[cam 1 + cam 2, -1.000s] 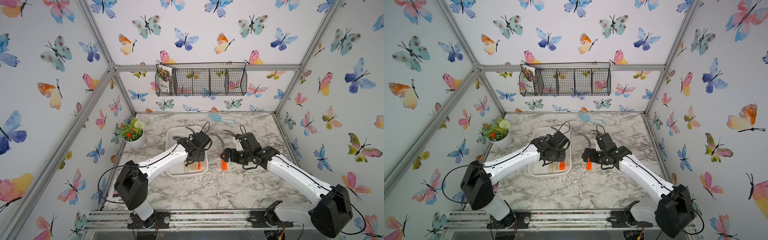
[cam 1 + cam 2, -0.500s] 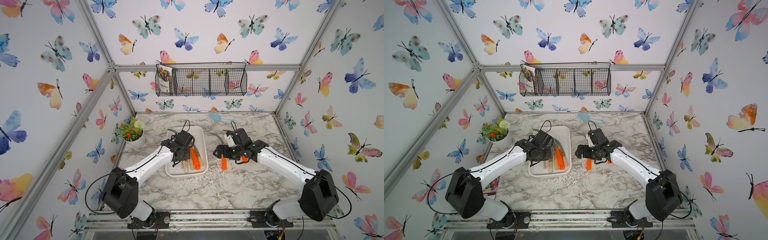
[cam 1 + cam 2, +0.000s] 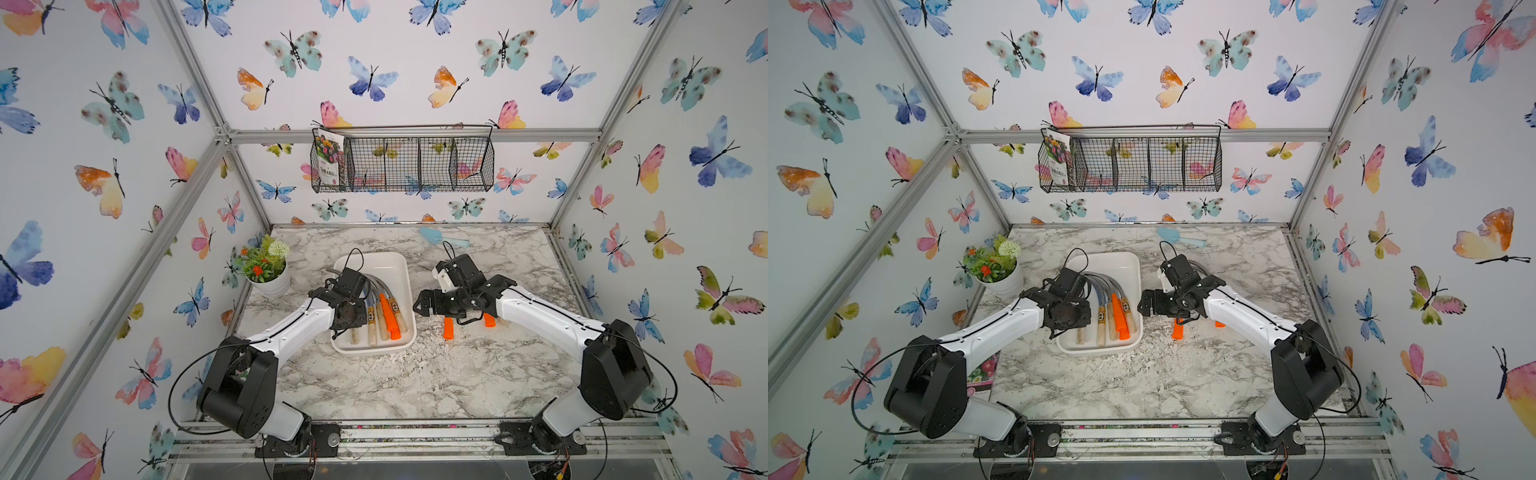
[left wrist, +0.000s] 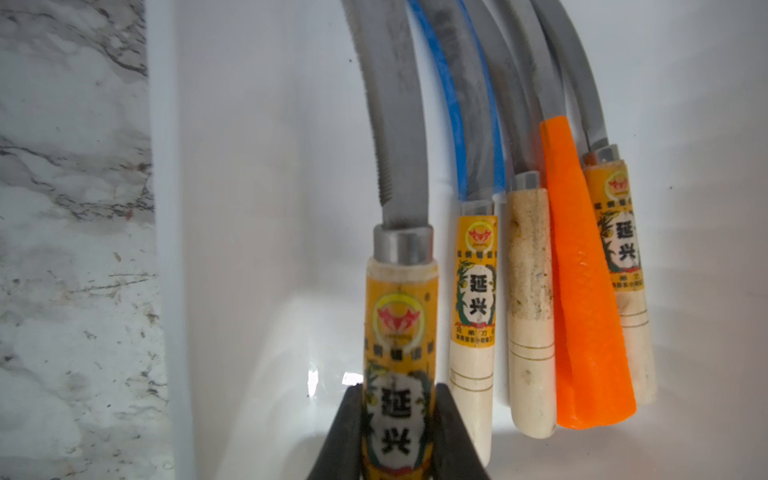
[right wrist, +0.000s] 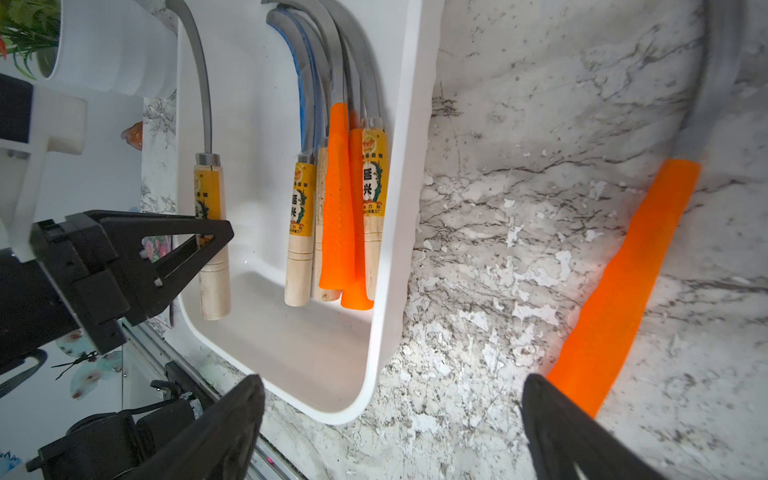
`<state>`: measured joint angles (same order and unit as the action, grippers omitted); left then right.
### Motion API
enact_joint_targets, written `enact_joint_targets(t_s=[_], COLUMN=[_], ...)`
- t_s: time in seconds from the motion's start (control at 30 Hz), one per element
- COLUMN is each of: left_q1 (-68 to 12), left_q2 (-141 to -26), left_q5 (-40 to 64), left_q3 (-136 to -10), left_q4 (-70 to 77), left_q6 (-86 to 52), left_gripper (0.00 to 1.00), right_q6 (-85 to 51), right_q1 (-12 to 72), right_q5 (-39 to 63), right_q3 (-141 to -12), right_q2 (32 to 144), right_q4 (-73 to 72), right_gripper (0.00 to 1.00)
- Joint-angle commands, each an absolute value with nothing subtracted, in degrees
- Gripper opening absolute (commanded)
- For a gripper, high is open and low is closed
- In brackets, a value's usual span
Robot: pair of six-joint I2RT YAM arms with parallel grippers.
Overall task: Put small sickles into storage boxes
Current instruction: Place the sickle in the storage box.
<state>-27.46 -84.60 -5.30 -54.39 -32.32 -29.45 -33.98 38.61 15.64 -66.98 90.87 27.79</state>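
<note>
Left wrist view: your left gripper [image 4: 397, 415] is clamped tight on the labelled grip of a wood-handled sickle [image 4: 399, 299]. It is held over the floor of the white tray [image 4: 249, 187], a clear gap apart from the cluster of sickles [image 4: 532, 291] lying side by side by the tray's other long wall. In the right wrist view your right gripper [image 5: 390, 403] stands wide open, holding nothing. An orange-handled sickle [image 5: 623, 291] lies on the marble table [image 5: 498, 249] outside the tray, near one finger. In a top view a second orange handle [image 3: 489, 320] shows beside the right arm.
</note>
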Motion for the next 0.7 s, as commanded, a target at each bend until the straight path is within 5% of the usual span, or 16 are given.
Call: enact_joint_targets(t_s=[0.0,0.67], left_q1=[-27.2,-31.1], left_q2=[-86.2,-93.0], left_q5=[-3.6,-7.6], left_q3=[-54.3,-54.9], left_q4=[-29.0,-26.5], left_q6=[-26.4,-23.3], left_gripper=[0.13,0.10], right_q6=[-33.7,-32.8], right_q1=[38.8,38.8], right_q5=[15.8,14.5], right_q3=[-68.3,-67.3], right_q2=[91.8,90.8], right_q4=[27.7,29.5], right_gripper=[0.98,0.98])
